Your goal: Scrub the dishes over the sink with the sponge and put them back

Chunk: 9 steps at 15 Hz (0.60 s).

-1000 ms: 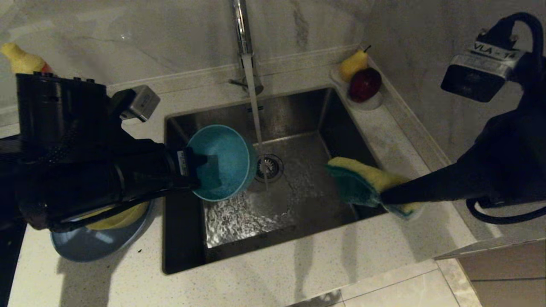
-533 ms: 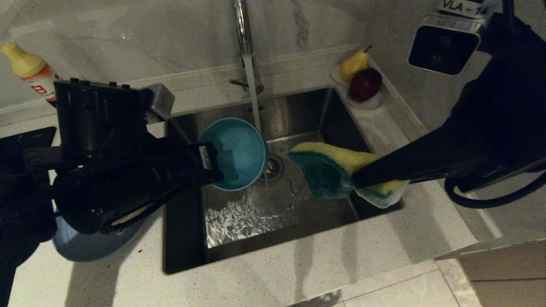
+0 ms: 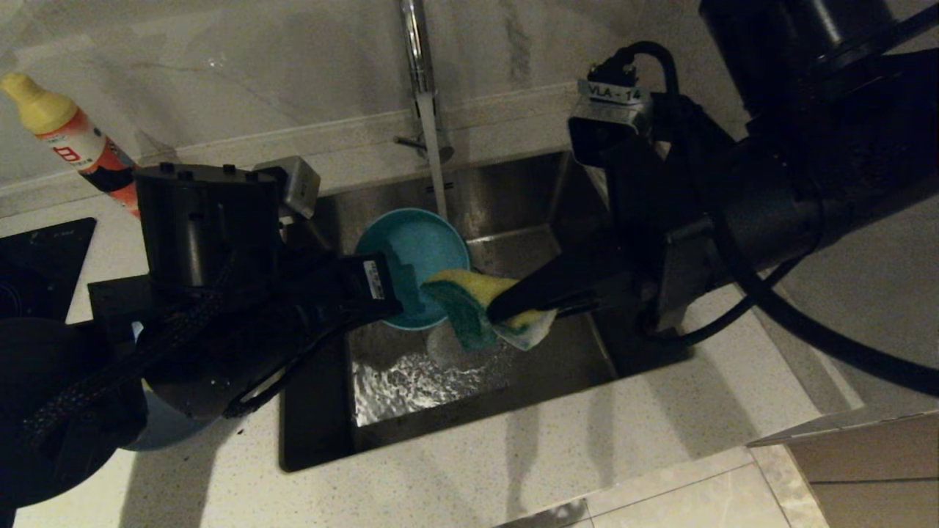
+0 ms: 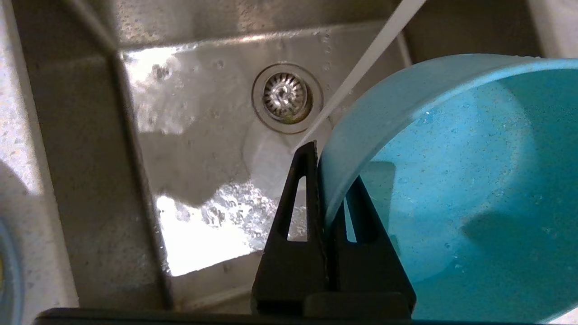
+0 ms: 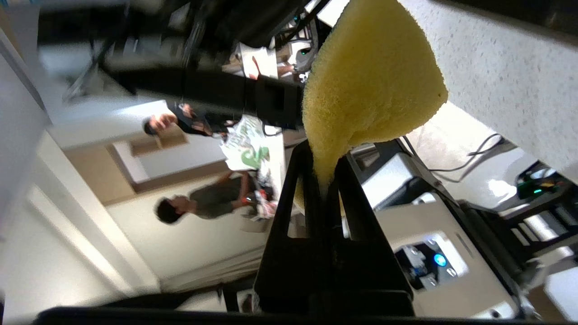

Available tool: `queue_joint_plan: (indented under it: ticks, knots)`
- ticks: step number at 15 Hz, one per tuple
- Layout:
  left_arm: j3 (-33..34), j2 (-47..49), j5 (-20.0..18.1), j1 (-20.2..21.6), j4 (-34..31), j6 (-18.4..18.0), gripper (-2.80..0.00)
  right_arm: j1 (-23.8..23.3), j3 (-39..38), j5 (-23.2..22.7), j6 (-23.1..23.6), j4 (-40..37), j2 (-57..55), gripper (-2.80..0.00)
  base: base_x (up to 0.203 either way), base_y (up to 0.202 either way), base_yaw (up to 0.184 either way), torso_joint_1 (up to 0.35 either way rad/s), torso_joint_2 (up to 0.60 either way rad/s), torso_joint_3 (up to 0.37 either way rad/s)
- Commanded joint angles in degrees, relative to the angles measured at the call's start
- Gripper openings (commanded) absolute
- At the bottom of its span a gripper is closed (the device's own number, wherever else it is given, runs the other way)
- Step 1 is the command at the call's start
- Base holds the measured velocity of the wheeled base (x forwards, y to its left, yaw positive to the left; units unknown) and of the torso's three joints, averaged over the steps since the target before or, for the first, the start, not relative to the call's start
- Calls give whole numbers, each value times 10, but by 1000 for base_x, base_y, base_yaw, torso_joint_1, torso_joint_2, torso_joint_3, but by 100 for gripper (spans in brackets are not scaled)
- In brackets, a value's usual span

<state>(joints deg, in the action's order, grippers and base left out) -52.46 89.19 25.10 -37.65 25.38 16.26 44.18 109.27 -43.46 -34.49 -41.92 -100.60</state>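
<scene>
Over the last second the right gripper (image 3: pixel 513 304) has swung the sponge (image 3: pixel 477 312) in from the sink's right wall to the rim of the teal bowl (image 3: pixel 414 253), which the left gripper (image 3: pixel 392 290) has held nearly still. The left gripper is clamped on the bowl's rim, tilting it over the sink (image 3: pixel 513 191) beside the running water (image 3: pixel 438 172); the right is pinched tight on one end of the sponge. Scrubbing well likely means turning the green scouring face into the bowl's hollow, pressing lightly and sweeping in circles, with the bowl held firm against the push. A blue plate (image 3: pixel 158 425) waits on the bench (image 3: pixel 513 447).
</scene>
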Motion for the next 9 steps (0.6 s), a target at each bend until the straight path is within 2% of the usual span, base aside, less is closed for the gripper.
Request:
queue_joint_plan:
  ticks: [1,6,9]
  knots:
    - [8,3,4,-5,17,-1,-280,0,13,-2,-18,10,-43,-280,0,0,0,0,0,0]
    - [50,27,23,-21,117,-44,-280,-7,13,-1,-29,27,-60,-280,0,0,0,0,0,0]
    - [57,32,28,-30,132,-53,-280,-20,13,-1,-30,31,-71,-280,0,0,0,0,0,0]
